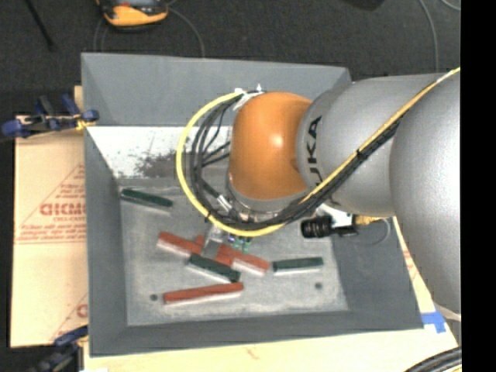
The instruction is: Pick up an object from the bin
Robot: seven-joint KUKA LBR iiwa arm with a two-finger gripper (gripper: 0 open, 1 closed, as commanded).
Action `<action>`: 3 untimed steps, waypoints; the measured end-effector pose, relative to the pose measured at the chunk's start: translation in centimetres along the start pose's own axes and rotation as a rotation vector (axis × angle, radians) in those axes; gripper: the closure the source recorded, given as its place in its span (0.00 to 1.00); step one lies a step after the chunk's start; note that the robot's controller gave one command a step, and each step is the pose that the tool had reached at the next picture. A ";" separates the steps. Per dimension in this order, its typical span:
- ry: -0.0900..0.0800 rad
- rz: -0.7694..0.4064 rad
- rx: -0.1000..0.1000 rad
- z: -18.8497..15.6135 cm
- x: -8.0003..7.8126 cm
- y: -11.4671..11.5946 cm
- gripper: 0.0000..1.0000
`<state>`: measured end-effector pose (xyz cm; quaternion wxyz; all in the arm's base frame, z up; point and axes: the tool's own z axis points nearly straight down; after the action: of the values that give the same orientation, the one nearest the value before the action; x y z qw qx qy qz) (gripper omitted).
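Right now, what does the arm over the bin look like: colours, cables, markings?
The arm has thick, rounded silver-grey links with black KUKA lettering. A glossy orange dome cover caps the wrist. A yellow hose loops around it and runs back along the arm, beside a bundle of black cables.

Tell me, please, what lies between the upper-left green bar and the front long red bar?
A shorter red bar, lying aslant; the camera view shows it.

Grey bin [105,246], red sticks [203,292], dark green sticks [146,198], orange wrist cover [267,149]
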<state>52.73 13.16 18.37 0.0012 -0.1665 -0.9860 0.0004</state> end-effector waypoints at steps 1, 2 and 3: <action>-0.006 -0.134 -0.001 -3.2 0.1 2.4 1.00; 0.002 -0.231 0.001 -8.4 1.7 -0.3 1.00; -0.010 -0.203 -0.005 -3.4 2.9 0.4 0.00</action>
<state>50.16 14.50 21.76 -0.0039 -0.0659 -0.9978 -0.0013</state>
